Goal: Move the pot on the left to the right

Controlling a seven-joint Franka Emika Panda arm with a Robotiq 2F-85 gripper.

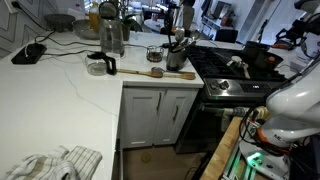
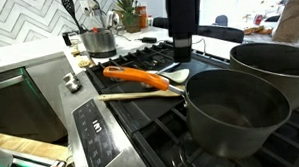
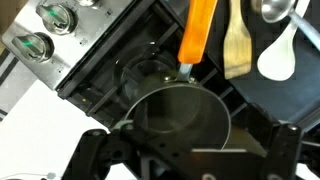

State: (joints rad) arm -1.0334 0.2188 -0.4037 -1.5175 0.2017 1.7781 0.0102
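In the wrist view the gripper [image 3: 188, 158] is cut off by the bottom edge, and it hides the near rim of the pot [image 3: 180, 115]. The orange handle [image 3: 198, 30] runs out at the top. In an exterior view the second pot [image 2: 279, 64] is cut by the right edge. In an exterior view the arm [image 1: 295, 100] is cut off also.

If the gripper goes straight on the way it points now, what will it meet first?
Probably the dark pot, centred ahead between the open jaws of the gripper in the wrist view; depth to its rim is unclear.
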